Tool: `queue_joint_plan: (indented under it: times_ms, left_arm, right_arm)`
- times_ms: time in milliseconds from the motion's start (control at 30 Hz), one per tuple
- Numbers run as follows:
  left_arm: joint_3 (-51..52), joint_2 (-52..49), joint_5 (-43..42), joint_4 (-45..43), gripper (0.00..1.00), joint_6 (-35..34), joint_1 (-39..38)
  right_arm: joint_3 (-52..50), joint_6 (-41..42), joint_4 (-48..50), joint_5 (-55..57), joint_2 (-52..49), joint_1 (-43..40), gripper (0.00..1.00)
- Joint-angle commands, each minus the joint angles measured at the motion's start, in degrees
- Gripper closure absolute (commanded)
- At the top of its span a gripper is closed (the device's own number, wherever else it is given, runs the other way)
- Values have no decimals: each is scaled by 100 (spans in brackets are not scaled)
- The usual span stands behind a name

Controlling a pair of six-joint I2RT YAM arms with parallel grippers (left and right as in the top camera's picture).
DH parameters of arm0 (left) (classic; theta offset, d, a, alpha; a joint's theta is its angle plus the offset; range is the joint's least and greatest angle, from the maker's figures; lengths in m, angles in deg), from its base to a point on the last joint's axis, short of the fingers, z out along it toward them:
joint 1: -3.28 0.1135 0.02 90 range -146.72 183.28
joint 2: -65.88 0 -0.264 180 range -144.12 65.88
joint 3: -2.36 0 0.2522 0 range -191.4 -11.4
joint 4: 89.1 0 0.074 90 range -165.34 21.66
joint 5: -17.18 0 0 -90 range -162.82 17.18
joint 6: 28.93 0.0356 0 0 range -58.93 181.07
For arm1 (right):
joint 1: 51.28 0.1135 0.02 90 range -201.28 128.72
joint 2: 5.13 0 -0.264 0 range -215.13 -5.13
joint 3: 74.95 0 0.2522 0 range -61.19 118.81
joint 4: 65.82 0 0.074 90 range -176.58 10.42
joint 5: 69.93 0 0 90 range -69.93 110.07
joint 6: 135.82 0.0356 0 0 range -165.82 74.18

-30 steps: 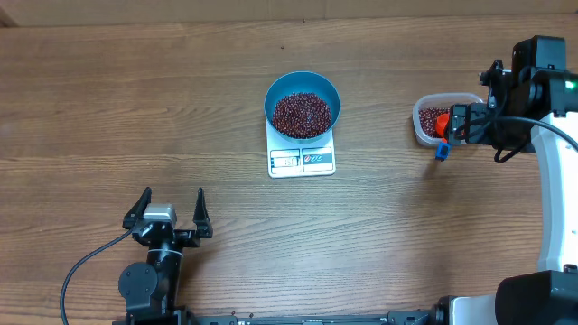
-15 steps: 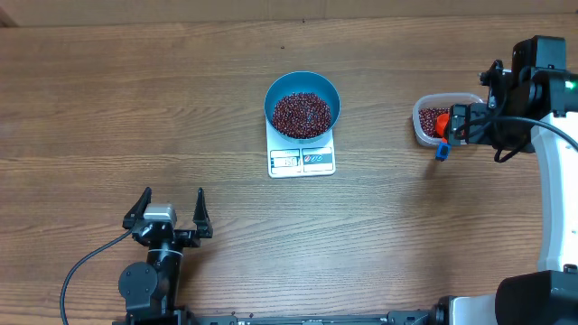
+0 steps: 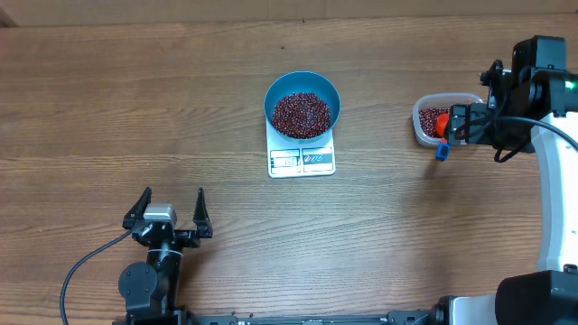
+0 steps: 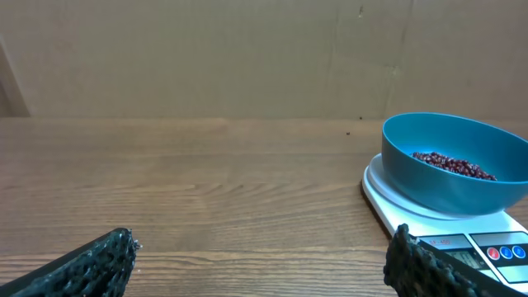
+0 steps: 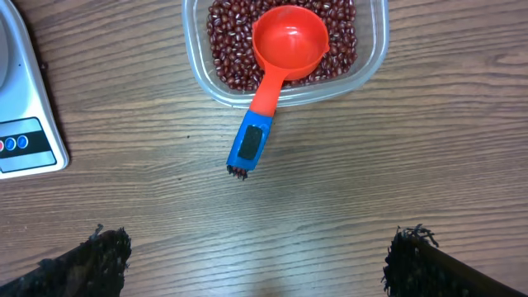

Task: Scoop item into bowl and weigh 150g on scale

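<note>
The blue bowl (image 3: 269, 101) stands on the white scale (image 3: 316, 161) in the middle of the table, with a heap of dark red beans (image 3: 302, 115) in it. In the left wrist view the bowl (image 4: 462, 186) and scale (image 4: 396, 206) are at the right. More beans (image 5: 227, 49) fill a clear tub (image 5: 373, 66), and the orange-red scoop (image 5: 289, 41) lies empty on them, its blue handle sticking out over the tub's rim. My right gripper (image 5: 256, 256) hovers open near the handle, holding nothing. My left gripper (image 3: 172, 197) is open and empty, near the front edge.
The clear tub (image 3: 423, 119) sits at the right of the table beside my right arm (image 3: 524, 90). A cardboard-coloured wall (image 4: 247, 58) stands behind the table in the left wrist view.
</note>
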Motion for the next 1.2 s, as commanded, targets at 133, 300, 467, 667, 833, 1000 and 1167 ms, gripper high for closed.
queue_joint_plan:
  times_ms: [133, 300, 467, 667, 833, 1000, 1167]
  left_arm:
    - [20, 61, 57, 24, 0, 2, 24]
    - [20, 61, 57, 24, 0, 2, 24]
    - [20, 61, 57, 24, 0, 2, 24]
    - [20, 61, 57, 24, 0, 2, 24]
    - [20, 61, 57, 22, 0, 2, 24]
    - [20, 61, 57, 24, 1, 2, 24]
    - [20, 61, 57, 24, 0, 2, 24]
  right_arm:
    - [96, -24, 144, 26, 31, 9, 0]
    - [35, -24, 715, -273, 85, 13, 0]
    - [-398, 2, 1300, -861, 573, 13, 0]
    - [-1541, 0, 2437, -1093, 1460, 13, 0]
    - [-2940, 20, 3711, -1189, 2546, 13, 0]
    - [-4030, 22, 4778, -1447, 3458, 13, 0]
    - [-5252, 66, 5932, -1615, 4444, 13, 0]
